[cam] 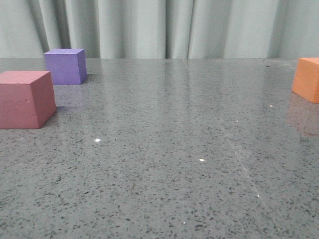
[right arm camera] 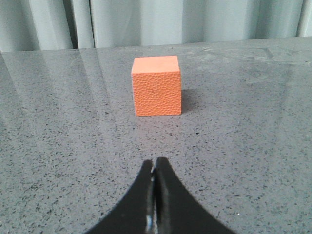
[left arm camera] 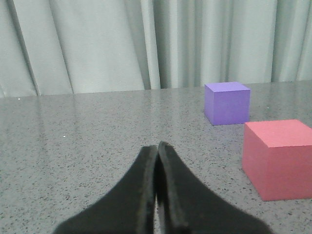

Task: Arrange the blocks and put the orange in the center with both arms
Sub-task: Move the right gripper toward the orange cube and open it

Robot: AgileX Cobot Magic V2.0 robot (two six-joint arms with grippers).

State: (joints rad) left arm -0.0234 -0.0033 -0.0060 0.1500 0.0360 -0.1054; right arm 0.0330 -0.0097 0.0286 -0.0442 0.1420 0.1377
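In the front view the pink-red cube (cam: pixel 26 98) sits at the left, the purple cube (cam: pixel 65 66) behind it, and the orange cube (cam: pixel 307 78) at the far right edge, partly cut off. No gripper shows in the front view. My left gripper (left arm camera: pixel 157 146) is shut and empty, low over the table; the pink-red cube (left arm camera: pixel 280 158) and purple cube (left arm camera: pixel 227 102) lie ahead to one side of it. My right gripper (right arm camera: pixel 155 161) is shut and empty, with the orange cube (right arm camera: pixel 156 91) straight ahead, its pebbled face toward me, well apart from the fingertips.
The cubes stand on a grey speckled table (cam: pixel 164 149) with a wide open stretch between the left pair and the orange cube. A pale curtain (cam: pixel 164 27) hangs behind the table's far edge.
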